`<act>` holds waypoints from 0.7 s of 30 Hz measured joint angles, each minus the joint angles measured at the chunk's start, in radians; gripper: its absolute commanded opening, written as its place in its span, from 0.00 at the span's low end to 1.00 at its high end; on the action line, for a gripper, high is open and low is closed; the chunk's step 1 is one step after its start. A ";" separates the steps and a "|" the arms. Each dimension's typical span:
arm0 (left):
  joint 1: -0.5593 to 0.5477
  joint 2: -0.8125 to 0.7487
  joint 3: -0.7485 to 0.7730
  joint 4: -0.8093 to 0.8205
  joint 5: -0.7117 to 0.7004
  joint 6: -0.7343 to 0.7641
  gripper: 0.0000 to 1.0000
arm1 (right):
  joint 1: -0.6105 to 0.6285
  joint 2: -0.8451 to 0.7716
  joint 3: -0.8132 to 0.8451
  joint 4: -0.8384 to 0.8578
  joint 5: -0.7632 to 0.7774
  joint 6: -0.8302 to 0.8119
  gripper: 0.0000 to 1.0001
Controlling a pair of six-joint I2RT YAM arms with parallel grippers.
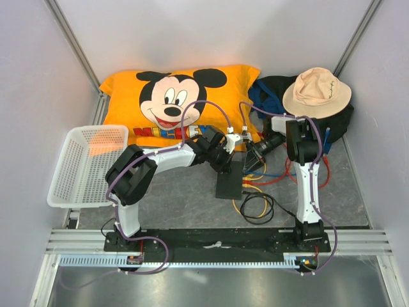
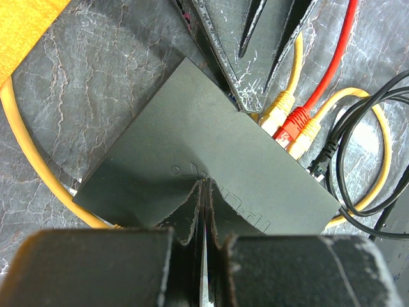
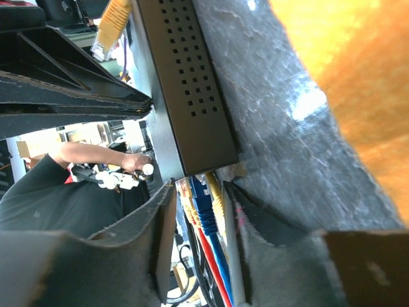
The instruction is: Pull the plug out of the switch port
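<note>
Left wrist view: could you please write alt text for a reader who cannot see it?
The shut left gripper rests on the flat black switch, which lies on a grey marbled table. At the switch's far edge, the right gripper is beside a red plug between two yellow plugs.

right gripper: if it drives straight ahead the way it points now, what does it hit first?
Most likely the blue plug, which sits between the open fingers of the right gripper. The port edge of the switch lies just beyond it. Depth is hard to judge from the wrist view.
</note>
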 measured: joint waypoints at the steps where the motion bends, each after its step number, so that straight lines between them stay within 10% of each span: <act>1: 0.000 0.000 0.000 0.000 0.000 0.000 0.02 | 0.000 0.000 0.000 0.001 0.002 0.000 0.39; 12: 0.000 0.000 0.000 0.000 -0.001 0.000 0.02 | -0.006 0.000 -0.005 0.003 0.019 0.000 0.36; 21: 0.000 0.000 0.000 0.002 -0.004 0.000 0.02 | -0.009 0.010 0.018 -0.016 0.031 0.030 0.05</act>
